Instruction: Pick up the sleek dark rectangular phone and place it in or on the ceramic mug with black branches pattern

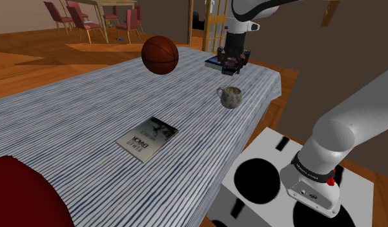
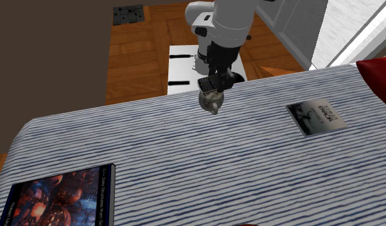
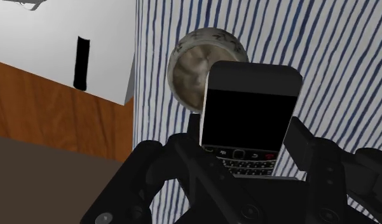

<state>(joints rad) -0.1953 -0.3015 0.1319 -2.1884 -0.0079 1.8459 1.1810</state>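
A table under a blue-and-white striped cloth (image 1: 70,122) carries the mug (image 1: 230,97), which stands near the edge closest to the white stand (image 1: 266,147). The white arm (image 1: 354,122) rises from that stand and reaches over the mug. A dark red rounded thing (image 1: 24,193) lies well apart from the mug at the shoulder view's lower left. A brown basketball (image 1: 160,55) sits beyond the mug, to that view's left. A grey-covered book (image 1: 148,138) lies flat, left of the mug in the same view. A dark-covered book (image 2: 56,196) lies at the corner far from the mug. The mug is mottled grey-brown, upright, mouth open. The black gripper (image 2: 214,80) hangs just above the mug, fingers clamped on the black phone (image 3: 246,114), whose top end points at the mug's mouth.
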